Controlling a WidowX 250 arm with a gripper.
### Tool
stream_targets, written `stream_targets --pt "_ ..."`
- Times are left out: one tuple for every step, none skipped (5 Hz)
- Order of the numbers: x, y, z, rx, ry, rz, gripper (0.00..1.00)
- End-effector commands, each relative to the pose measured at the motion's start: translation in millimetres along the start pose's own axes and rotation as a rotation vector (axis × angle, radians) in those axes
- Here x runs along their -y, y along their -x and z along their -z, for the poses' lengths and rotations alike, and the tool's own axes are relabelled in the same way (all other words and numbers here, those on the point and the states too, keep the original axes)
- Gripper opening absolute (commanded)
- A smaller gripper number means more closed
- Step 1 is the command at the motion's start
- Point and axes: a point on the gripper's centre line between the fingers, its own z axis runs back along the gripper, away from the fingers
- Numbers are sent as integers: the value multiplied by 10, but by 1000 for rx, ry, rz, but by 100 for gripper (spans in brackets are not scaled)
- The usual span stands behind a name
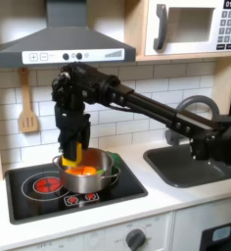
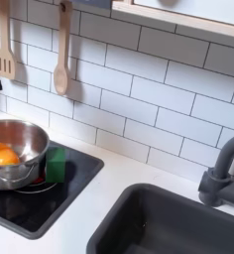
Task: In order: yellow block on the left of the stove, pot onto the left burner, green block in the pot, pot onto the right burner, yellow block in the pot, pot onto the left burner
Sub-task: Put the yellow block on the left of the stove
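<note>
My gripper [image 1: 71,147] is shut on the yellow block [image 1: 73,155] and holds it in the air over the left rim of the pot [image 1: 89,169] in the first exterior view. The steel pot [image 2: 17,147] stands on the black stove [image 1: 128,180], covering the right burner, and an orange piece [image 2: 2,156] lies inside it. The left burner [image 1: 46,183], with its bright red middle, is bare. The green block [image 2: 56,164] rests on the stove [image 2: 52,204], touching the pot's side on the second exterior view's right.
A dark sink [image 1: 191,163] and faucet [image 2: 221,175] lie past the stove. A wooden spatula [image 1: 27,106] and spoon [image 2: 60,52] hang on the tiled wall. A range hood [image 1: 64,41] and microwave [image 1: 191,25] sit overhead.
</note>
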Motion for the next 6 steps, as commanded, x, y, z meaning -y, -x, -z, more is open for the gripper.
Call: stream_targets --pt "-147 -93 40 -4 -13 -38 0" --pt "-176 -144 46 2 -19 -43 0" --pt "-247 -178 74 0 -30 -60 0" --pt "-315 -232 107 -5 -38 -72 0" --pt "-373 -282 153 -14 -49 -83 0" --pt "-465 -345 173 -16 -61 -101 0"
